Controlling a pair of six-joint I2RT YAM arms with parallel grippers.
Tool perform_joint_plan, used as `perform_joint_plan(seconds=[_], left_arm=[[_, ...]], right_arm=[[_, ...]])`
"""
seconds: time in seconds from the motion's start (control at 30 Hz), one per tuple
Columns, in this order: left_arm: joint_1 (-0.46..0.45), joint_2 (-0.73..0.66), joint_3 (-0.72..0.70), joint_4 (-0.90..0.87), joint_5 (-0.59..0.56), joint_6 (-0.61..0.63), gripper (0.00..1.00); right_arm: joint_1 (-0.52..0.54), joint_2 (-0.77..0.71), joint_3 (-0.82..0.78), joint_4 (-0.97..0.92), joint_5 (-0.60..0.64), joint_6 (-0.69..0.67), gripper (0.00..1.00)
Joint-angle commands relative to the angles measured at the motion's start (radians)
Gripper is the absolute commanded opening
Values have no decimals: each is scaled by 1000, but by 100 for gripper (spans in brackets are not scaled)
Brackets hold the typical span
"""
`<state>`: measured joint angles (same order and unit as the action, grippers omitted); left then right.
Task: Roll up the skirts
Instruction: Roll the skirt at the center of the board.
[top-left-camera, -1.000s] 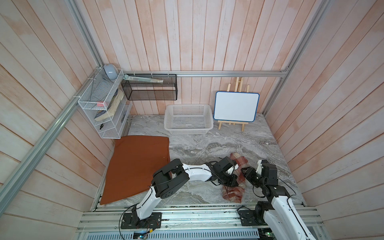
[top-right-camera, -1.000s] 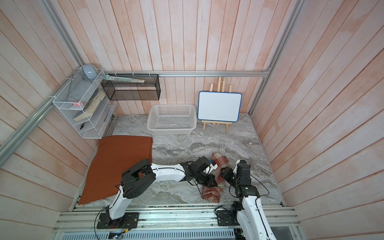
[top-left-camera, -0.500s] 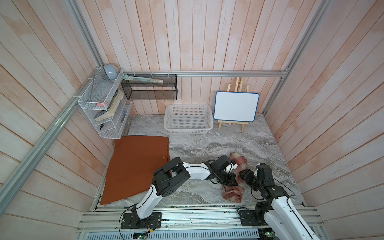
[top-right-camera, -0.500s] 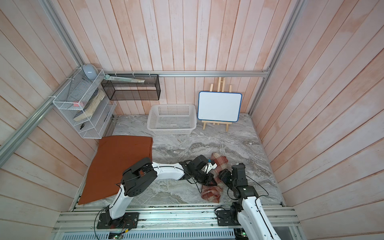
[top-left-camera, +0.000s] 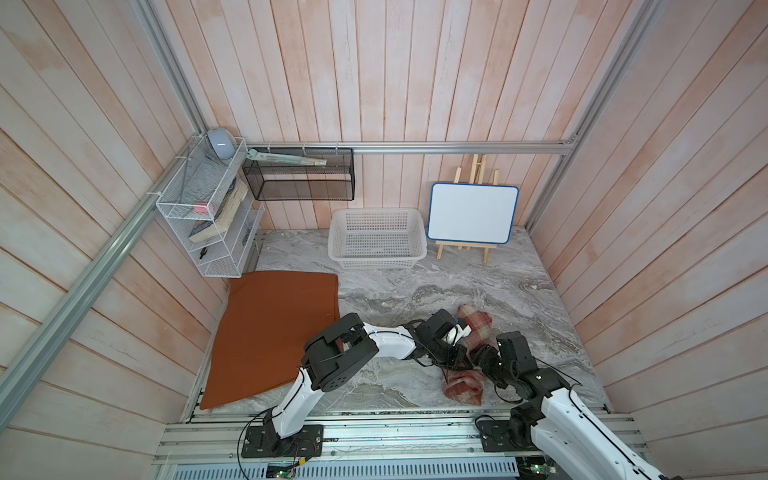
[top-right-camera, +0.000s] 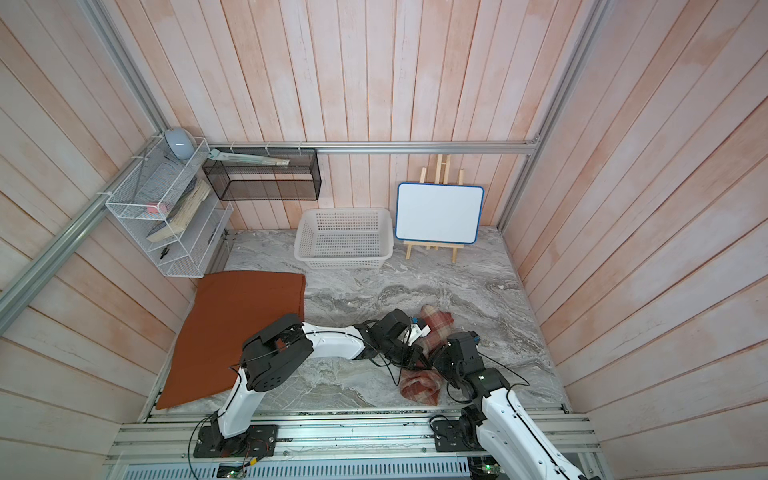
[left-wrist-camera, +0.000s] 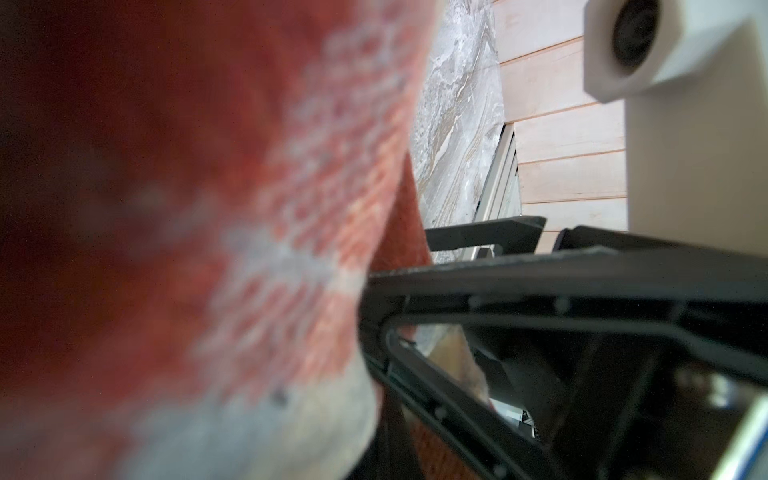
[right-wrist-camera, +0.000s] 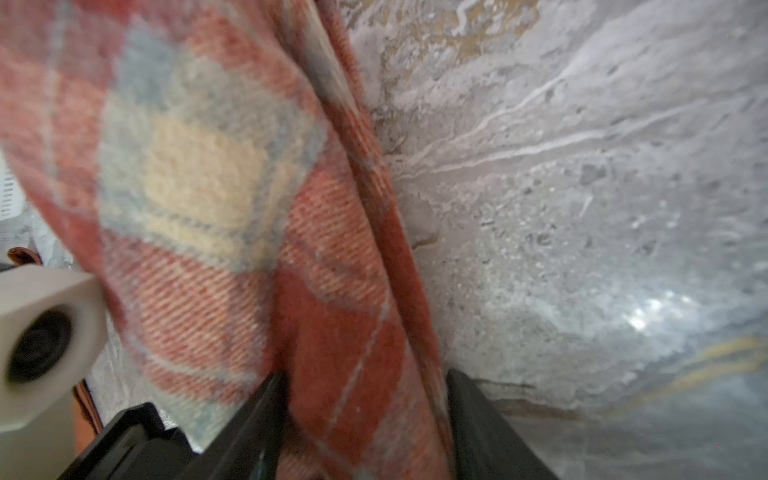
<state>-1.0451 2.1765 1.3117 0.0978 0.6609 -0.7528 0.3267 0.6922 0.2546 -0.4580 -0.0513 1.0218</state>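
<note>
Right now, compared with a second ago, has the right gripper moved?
Yes. In a top view the right gripper, straddling the plaid skirt, has shifted sideways away from its nearby side wall, coming more in line with the whiteboard.

Marble tabletop (top-left-camera: 415, 291) (skirts (top-left-camera: 270, 332), basket (top-left-camera: 376, 259), easel (top-left-camera: 461, 249))

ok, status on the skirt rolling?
Left gripper shut, right gripper astride the rolled plaid skirt. Orange skirt flat, unrolled. Nothing blocking.

2 overhead views; 2 wrist cameras face cloth closely.
</note>
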Motion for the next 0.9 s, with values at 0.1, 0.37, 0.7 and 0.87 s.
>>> perform_joint_plan(seconds=[0.1,0.37,0.7,0.87], left_arm=[[36,67,-74,-237,-165,17,0],[71,45,-97,-237,-159,29,0],[126,-2,-105,-281,-185,59,0],[175,-74,-126,-326,-263,88,8]], right_arm=[[16,87,9,-88,-45,-41,64],[17,162,14,-29,-139,-69,34],[136,330,15,217,-214,-103,0],[148,425,54,283,-185,-148,0]])
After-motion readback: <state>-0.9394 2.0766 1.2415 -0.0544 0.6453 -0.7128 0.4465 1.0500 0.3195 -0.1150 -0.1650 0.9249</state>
